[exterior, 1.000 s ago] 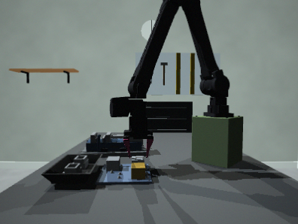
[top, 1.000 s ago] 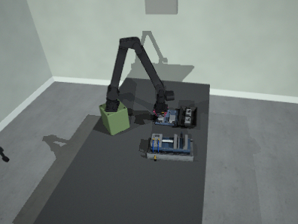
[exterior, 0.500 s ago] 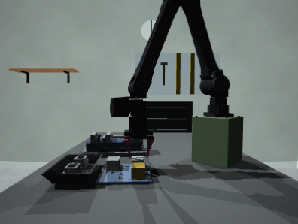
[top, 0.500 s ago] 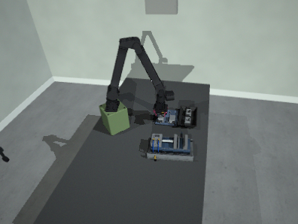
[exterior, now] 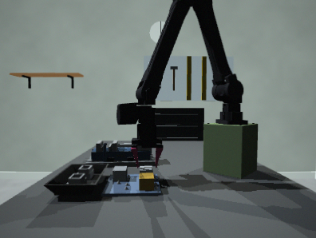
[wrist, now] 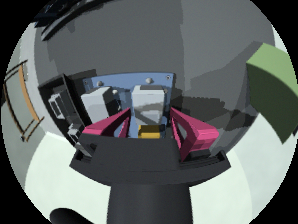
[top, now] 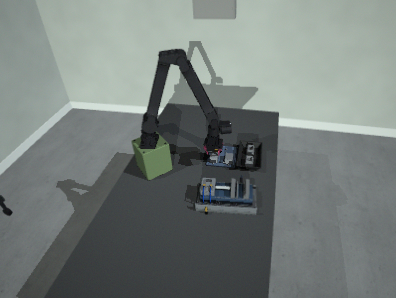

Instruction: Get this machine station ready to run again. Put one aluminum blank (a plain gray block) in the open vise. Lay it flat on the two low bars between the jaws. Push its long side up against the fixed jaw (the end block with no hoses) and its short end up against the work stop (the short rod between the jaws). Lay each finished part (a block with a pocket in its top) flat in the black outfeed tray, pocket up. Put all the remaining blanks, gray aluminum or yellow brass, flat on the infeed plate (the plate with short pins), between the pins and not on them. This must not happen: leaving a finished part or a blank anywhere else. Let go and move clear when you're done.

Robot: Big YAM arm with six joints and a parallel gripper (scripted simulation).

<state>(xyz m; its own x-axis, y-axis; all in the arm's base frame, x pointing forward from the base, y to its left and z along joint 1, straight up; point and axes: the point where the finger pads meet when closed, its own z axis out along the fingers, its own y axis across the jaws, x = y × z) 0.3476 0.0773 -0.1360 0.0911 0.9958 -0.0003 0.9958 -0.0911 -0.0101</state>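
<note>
End effector (exterior: 147, 164), centre frame: fingers parted, empty, over gray blank (exterior: 146, 169) behind brass blank (exterior: 147, 180) on infeed plate (exterior: 120, 191); risk, apparently, a fingertip striking the brass.
</note>
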